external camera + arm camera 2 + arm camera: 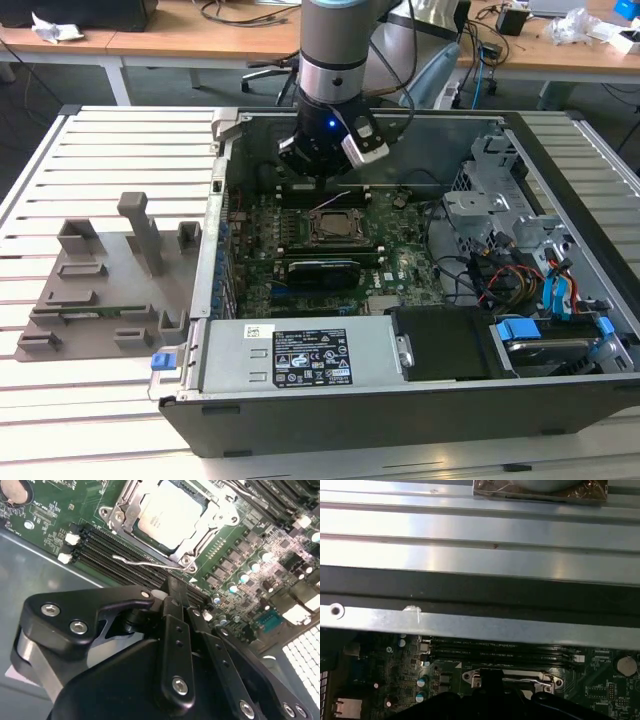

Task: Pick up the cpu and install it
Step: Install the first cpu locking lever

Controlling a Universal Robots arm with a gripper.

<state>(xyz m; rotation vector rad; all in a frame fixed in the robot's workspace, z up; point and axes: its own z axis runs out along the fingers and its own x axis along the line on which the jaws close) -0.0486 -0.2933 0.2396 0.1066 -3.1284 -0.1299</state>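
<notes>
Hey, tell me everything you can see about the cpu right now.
The cpu is a flat square chip with a pale silver metal top bearing faint print. It lies level inside the metal socket frame on the green motherboard, next to the black memory slots. The frame borders its edges; nothing grips it.

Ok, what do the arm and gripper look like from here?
The arm is a grey cylinder with a darker band and a small blue light at the wrist, beside a pale boxy module. The gripper is matte black, built of bar links joined by silver screws.
</notes>
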